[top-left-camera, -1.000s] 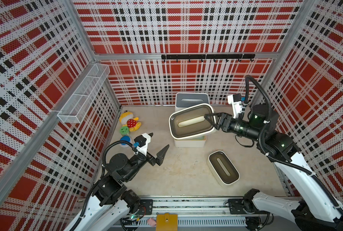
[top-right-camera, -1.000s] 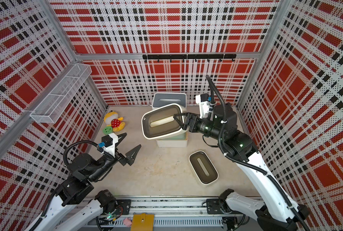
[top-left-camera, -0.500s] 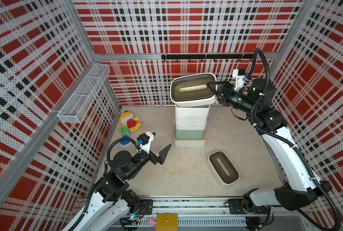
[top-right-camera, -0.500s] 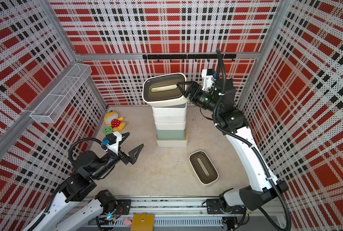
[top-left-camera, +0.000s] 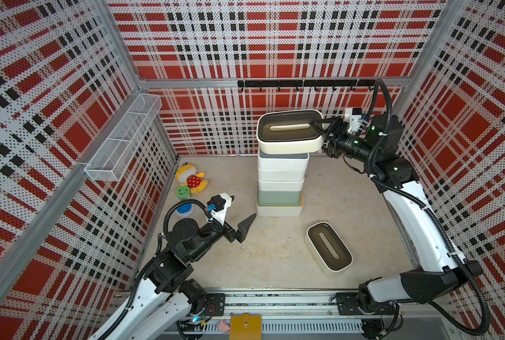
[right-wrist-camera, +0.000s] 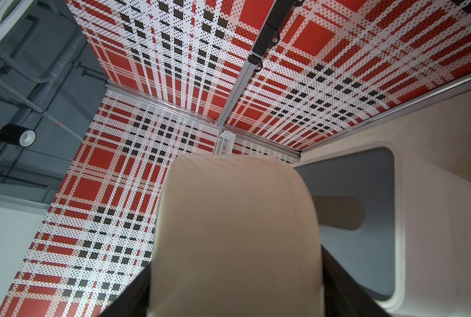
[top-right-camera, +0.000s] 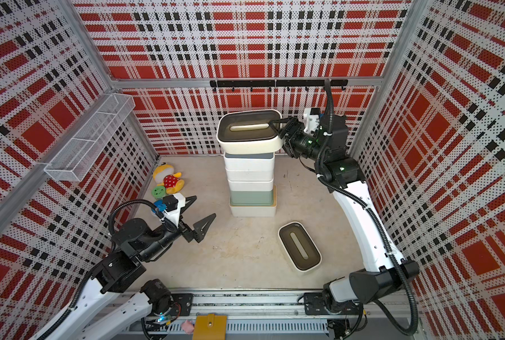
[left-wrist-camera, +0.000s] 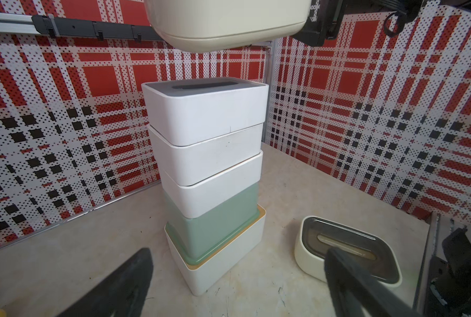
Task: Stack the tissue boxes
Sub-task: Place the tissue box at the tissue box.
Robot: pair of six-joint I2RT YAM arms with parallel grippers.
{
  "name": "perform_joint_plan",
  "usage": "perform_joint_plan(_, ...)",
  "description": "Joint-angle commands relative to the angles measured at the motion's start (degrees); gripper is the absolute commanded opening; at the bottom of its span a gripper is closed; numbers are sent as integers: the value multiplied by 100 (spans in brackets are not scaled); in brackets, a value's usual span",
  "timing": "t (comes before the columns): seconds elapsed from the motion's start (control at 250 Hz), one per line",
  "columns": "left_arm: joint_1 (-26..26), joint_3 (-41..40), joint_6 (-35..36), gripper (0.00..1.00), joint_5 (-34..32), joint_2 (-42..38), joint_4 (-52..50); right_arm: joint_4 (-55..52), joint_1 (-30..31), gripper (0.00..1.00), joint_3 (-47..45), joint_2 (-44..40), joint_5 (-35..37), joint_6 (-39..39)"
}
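Left wrist view: right jaws grip a tissue box [left-wrist-camera: 228,22] above the stack [left-wrist-camera: 209,153] (a gap shows); left jaws stand wide open.

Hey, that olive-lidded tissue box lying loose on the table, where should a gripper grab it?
Probably come straight down on the olive-lidded box and pinch its two long side walls at mid-length. It lies flat, lid up; those walls run straight and parallel, while the ends are rounded.
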Motion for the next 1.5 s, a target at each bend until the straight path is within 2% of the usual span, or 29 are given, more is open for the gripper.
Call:
perform_joint_plan(0.0, 24, 34, -89, 99, 66, -22, 153, 934, -30, 45, -31, 126, -304, 442)
perform_joint_plan(0.124, 19, 24, -91, 99, 97, -2, 165, 857, -29, 45, -128, 128, -138, 470)
perform_joint_plan(0.976, 17, 23, -117, 99, 260, 53, 204, 837, -63, 50, -86, 502, -164, 301)
perform_joint_plan(1.2, 15, 16, -118, 99, 281, 52, 202, 849, -75, 61, -121, 496, -173, 253)
perform_joint_plan(1.292, 18, 21, -120, 99, 310, 58, 200, 851, -76, 70, -142, 491, -165, 222)
perform_joint_plan(1.493, 13, 16, -122, 99, 326, 63, 200, 851, -69, 80, -138, 515, -216, 160)
